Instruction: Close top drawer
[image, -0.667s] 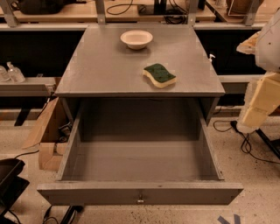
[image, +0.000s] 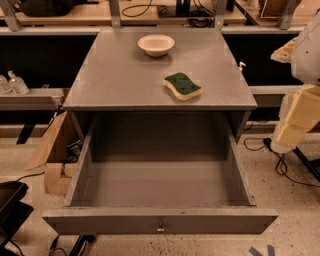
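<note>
Right of the top drawer (image: 100, 221), well apart from its knob (image: 160, 229), my gripper (image: 299, 116) hangs, open or closed I cannot tell. With the drawer pulled fully out, I judge an off-centre push could skew and jam it.

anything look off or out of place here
The large grey wooden top drawer is pulled far out and empty. The green and yellow sponge lies skewed on the grey tabletop. Nothing spilled. The gripper is only partly in view, at right.
</note>
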